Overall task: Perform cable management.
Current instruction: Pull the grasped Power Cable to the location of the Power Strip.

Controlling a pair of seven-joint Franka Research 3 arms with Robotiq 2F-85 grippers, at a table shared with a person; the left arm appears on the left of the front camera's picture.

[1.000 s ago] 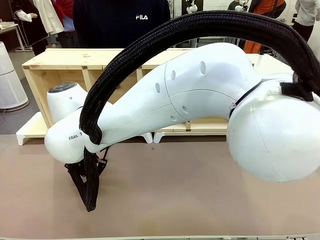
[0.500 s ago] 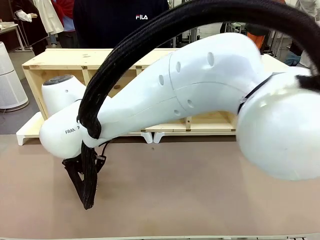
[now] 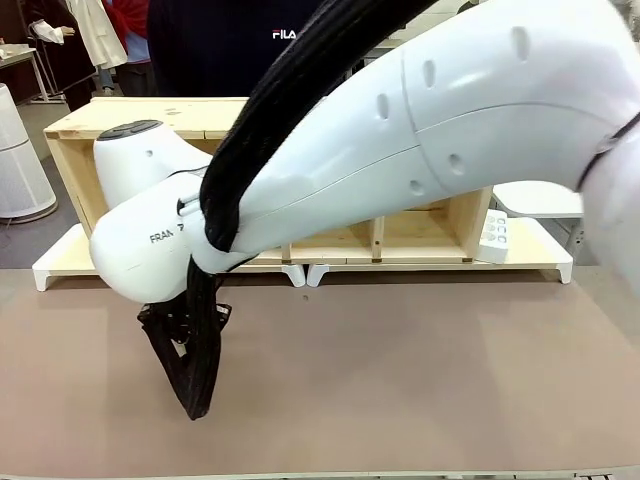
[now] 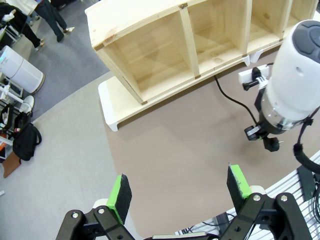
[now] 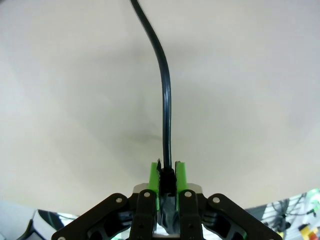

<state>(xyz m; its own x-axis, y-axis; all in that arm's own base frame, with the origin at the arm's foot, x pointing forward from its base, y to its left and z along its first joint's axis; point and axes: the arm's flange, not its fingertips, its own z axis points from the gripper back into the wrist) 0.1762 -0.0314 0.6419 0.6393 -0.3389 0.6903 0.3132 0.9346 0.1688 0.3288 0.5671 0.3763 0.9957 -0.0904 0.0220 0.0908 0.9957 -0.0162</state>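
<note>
Cable (image 5: 165, 100): plug end clamped tight in the right gripper (image 5: 168, 172), cord running off toward 12 o'clock over the table (image 5: 75, 100). Left gripper (image 4: 180, 187) hovers with jaws apart, empty. Risk: the cord trails back to the shelf (image 4: 150, 60) foot, so a hard pull could snag it there and strip it from the grip.

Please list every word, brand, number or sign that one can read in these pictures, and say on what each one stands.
"FILA": white letters on the dark top of the person at the far side.
"FRAN": black print on the right arm, on its white shell; the rest is hidden behind the black sleeve.
No other text can be read.
</note>
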